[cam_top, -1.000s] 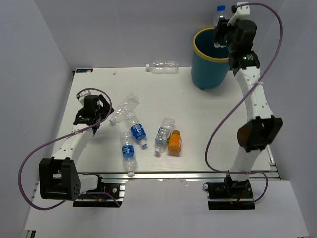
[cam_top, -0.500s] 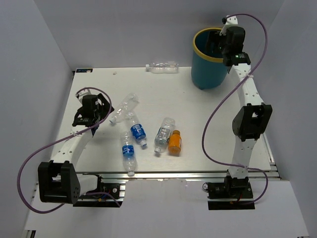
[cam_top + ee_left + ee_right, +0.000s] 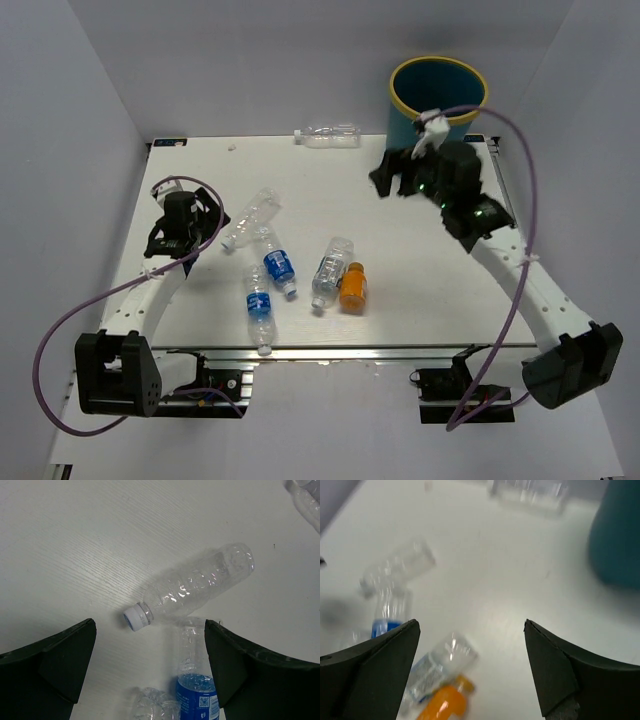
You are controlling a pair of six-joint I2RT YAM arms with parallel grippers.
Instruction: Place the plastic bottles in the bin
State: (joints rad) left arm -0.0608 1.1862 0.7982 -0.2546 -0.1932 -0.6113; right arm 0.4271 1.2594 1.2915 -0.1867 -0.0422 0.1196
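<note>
Fingers, left gripper: spread wide, empty, above the capped neck of a clear bottle.
Fingers, right gripper: spread wide, empty, over the table just in front of the bin.
Bin: upright, far right corner.
Plastic bottles: five lying mid-table, orange bottle among them; a sixth, the far bottle, at the rear edge.
</note>
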